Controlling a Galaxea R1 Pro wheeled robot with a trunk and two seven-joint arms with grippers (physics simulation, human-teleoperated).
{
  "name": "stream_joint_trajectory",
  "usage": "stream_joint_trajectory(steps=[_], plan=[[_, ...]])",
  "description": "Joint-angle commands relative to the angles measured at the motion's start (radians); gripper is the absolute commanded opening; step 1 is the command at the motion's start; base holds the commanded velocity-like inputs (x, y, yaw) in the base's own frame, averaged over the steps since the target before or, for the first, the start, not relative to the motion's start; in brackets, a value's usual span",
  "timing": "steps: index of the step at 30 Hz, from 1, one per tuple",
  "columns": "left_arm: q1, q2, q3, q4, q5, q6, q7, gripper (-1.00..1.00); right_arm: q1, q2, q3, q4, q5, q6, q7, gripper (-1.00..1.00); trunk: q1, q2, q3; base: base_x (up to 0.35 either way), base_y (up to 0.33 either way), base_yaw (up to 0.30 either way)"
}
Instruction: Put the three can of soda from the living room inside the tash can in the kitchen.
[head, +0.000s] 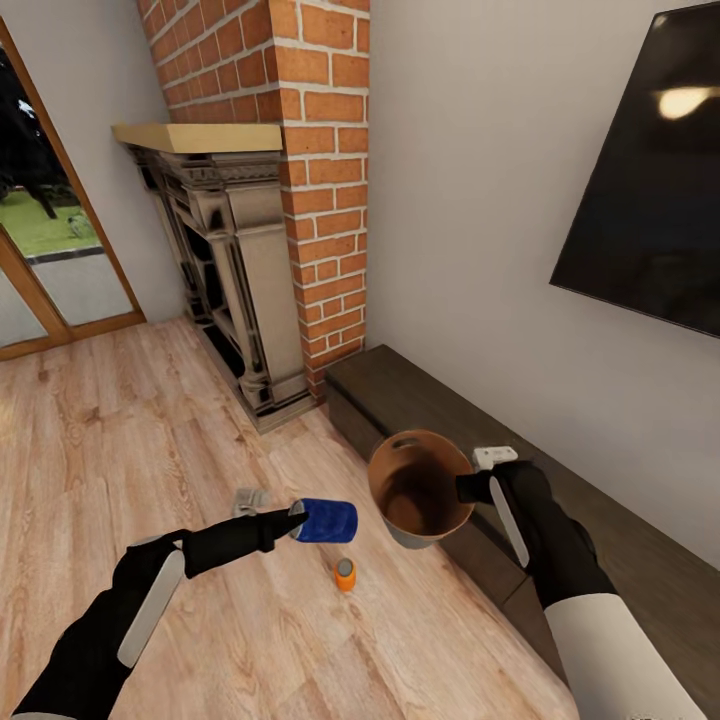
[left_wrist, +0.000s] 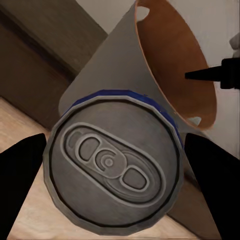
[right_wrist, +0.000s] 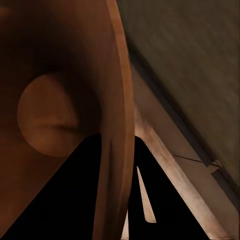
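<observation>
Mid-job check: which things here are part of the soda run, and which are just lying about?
Job:
blue can in left pincer
orange can on floor
bucket, rim held by right pincer

Lying about:
dark cabinet
fireplace
TV

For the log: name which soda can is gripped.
The dark blue can, clamped sideways in the left gripper; the orange can stands loose on the floor.
</observation>
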Motion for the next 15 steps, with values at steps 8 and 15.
stream_joint_trajectory(steps=[8,15], plan=[[0.000,0.009,-0.001,0.000,0.001,0.000,-0.037,-1.00,0.000,-0.001,0.000,0.060,-0.016,-0.002,0.003,-1.00,0.000,0.000,0.000,0.000,0.000,0.000],[0.000,0.009,-0.001,0.000,0.001,0.000,-0.096,-1.00,0.000,0.000,0.001,0.127,-0.018,-0.005,0.004,-1.00,0.000,0.000,0.000,0.000,0.000,0.000]])
